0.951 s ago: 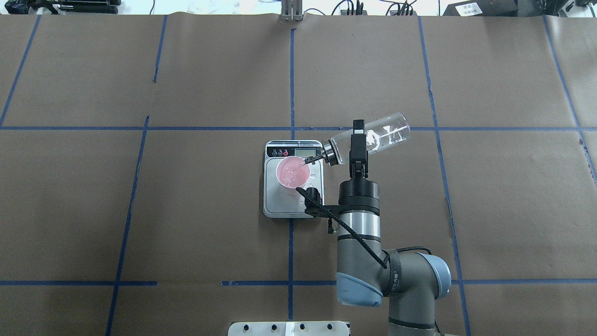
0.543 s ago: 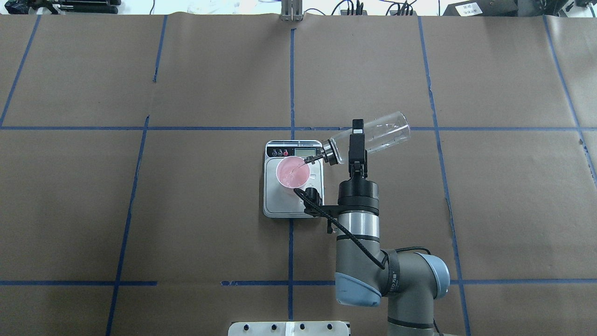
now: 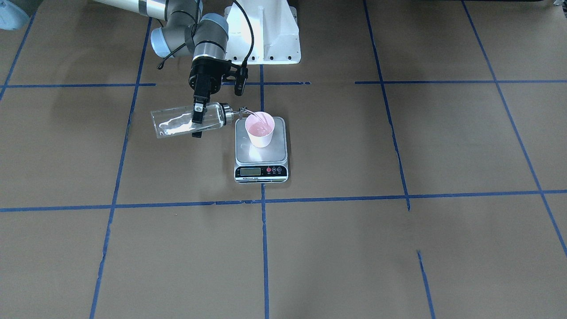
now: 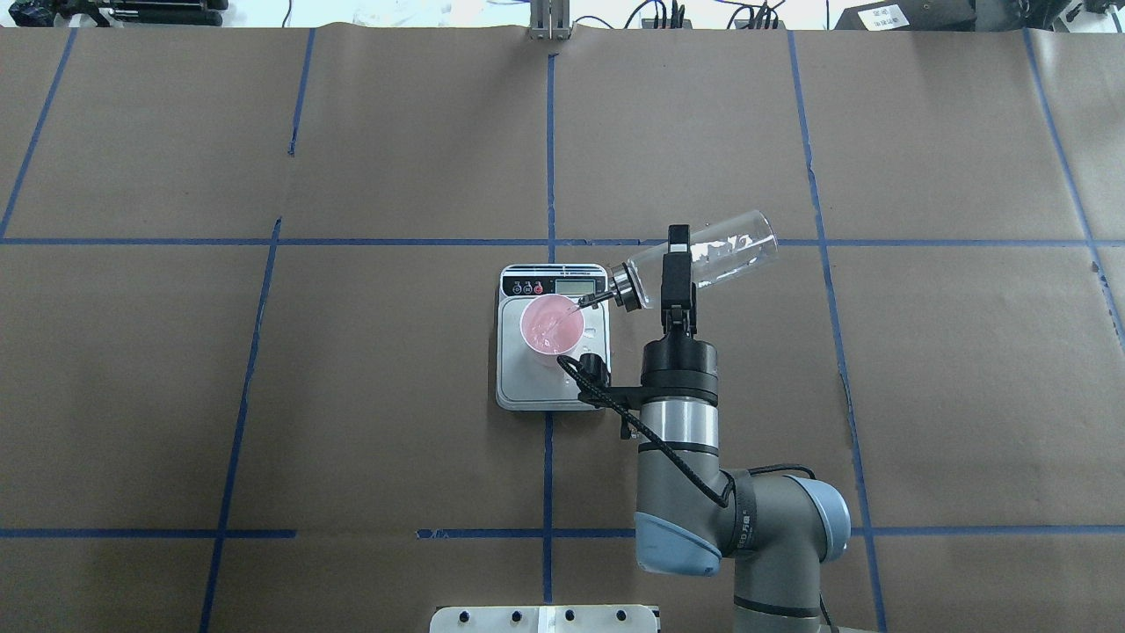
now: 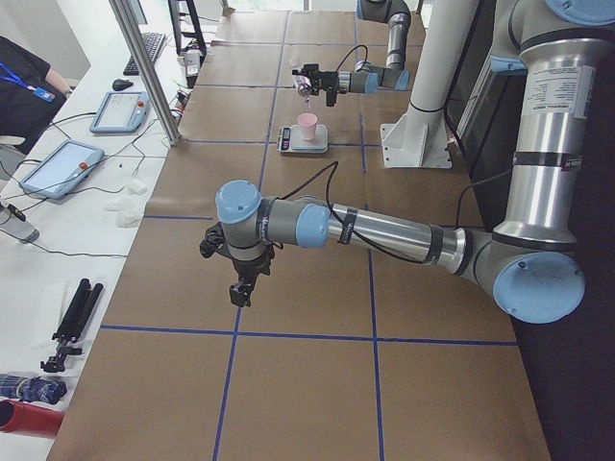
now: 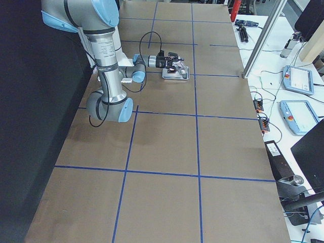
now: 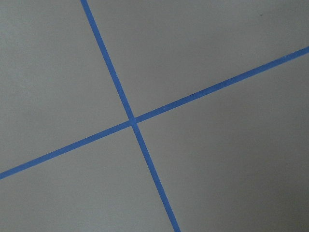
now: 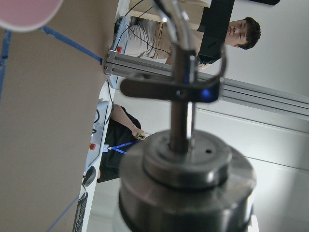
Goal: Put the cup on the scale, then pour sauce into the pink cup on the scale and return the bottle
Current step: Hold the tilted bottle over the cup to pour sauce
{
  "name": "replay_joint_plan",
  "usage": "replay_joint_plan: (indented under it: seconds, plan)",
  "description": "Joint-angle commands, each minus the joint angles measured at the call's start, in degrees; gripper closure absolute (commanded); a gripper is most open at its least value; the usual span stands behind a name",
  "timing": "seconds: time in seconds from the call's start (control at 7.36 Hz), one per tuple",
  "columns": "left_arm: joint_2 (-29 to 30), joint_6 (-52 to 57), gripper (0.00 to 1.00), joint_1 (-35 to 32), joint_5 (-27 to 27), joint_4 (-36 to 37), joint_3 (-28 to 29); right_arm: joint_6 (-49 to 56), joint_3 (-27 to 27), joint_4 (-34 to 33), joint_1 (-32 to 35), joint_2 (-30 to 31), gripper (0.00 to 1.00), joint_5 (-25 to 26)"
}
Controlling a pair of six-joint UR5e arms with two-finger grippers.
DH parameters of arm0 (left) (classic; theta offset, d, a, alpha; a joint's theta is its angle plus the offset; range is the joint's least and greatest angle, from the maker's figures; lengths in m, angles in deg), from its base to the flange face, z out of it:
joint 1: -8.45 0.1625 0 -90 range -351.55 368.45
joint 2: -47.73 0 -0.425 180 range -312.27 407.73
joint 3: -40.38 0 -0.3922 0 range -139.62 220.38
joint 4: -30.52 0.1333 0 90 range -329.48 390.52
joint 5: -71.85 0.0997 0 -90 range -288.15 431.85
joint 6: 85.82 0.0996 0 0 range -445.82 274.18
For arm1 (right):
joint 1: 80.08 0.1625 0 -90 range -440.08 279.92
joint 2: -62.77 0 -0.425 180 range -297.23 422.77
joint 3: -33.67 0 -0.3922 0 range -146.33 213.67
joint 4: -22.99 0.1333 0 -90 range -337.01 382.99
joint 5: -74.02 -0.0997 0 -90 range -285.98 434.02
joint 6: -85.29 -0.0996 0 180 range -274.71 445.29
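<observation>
The bottle is held off the table, just beside the scale on the robot's right, lying close to horizontal. Its long axis runs across the table: the metal collar and pour spout point toward the robot's left and slightly back toward the robot's base, and the glass base points to the robot's right. In the overhead view the spout tip sits over the rim of the cup. The cup stands upright on the steel platform of the scale, near the end with the display, and a pale liquid shows inside it. The sauce lies as a shallow clear pool along the lower side of the bottle. The right gripper pinches the bottle across its body near the collar, one finger on each side of the glass. The left gripper appears only in the left side view, hanging over bare brown paper well apart from the scale; whether its jaws are spread or closed cannot be told. Its wrist camera shows only a crossing of blue tape.
</observation>
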State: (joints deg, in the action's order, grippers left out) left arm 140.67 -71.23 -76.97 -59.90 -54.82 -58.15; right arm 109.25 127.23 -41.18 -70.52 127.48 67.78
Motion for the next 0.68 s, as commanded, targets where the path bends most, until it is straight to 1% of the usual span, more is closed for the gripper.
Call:
replay_joint_plan:
  seconds: [0.0,0.27,0.54]
  plan:
    - [0.22,0.0,0.0,-0.01,-0.09,0.0,-0.09,-0.14,-0.31,0.54,0.11,0.07,1.0,0.09]
    - [0.22,-0.09,0.0,-0.01,-0.09,0.0,-0.44,-1.37,0.03,1.33,0.2,0.07,1.0,-0.26]
    - [0.4,-0.09,0.0,-0.01,-0.09,0.09,-0.61,-1.46,-0.23,8.51,0.2,0.07,1.0,-2.27]
